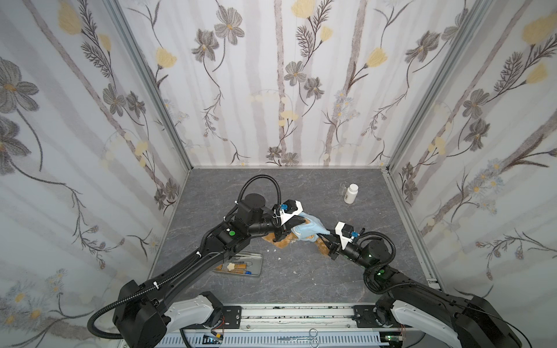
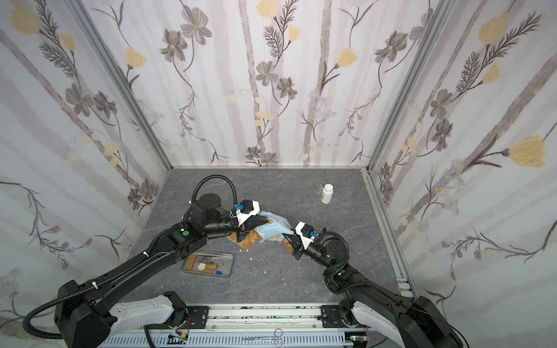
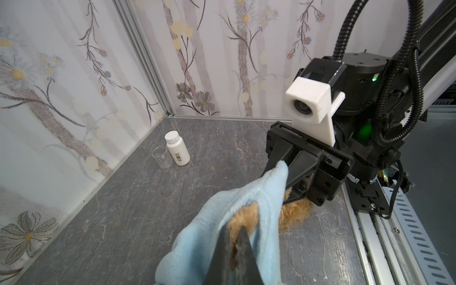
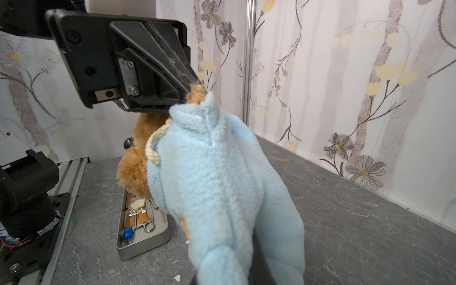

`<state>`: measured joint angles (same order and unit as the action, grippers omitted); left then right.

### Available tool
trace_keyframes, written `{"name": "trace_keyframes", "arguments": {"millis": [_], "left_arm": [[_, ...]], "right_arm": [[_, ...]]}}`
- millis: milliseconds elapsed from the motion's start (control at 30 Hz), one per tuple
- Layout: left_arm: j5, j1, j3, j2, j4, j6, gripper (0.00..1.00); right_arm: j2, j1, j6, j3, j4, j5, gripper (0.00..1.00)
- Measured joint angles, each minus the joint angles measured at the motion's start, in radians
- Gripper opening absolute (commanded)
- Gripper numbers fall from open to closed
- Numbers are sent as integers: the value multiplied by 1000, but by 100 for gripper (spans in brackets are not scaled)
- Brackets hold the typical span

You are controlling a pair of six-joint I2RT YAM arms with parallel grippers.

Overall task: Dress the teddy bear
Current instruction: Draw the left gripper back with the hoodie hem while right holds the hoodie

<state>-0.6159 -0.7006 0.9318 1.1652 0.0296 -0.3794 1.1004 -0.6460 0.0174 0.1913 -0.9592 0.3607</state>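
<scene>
Room: your table (image 1: 301, 286) lies mostly bare behind the bear and across to the right wall. Flowered walls (image 1: 271, 90) shut three sides, and a metal rail (image 1: 301, 313) runs along the near edge.
Obstacles: a tray (image 4: 148, 248) sits near the bear on its near-left side, beneath your left arm. A bottle (image 1: 351, 193) and a beaker (image 3: 161, 158) stand just beside each other, well apart at the back right.
Surfaces: the teddy bear (image 4: 134, 170) is curly golden-brown plush. The shirt (image 4: 217, 187) is soft light blue fleece. The tray is smooth metal with a low rim, and the table is grey, veined like marble.
Left gripper (image 4: 195, 85): clenched on a tuft of the bear poking out of the shirt's opening.
Right gripper (image 3: 281, 167): pinched tight on a corner of the shirt, with the cloth drawn taut between your two grippers.
Bear: mid-table between the grippers, mostly wrapped in the shirt, its head showing beside it.
</scene>
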Motion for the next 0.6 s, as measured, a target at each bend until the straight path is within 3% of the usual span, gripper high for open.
{"name": "trace_keyframes", "arguments": {"millis": [533,600], "left_arm": [[-7,47,-103,-44,208,307,0],[3,46,-104,-48,215,317,12]], "right_arm": [[50,0,-12,18,-37,-2,0],[55,2,-19,31,-31,-3,0]]}}
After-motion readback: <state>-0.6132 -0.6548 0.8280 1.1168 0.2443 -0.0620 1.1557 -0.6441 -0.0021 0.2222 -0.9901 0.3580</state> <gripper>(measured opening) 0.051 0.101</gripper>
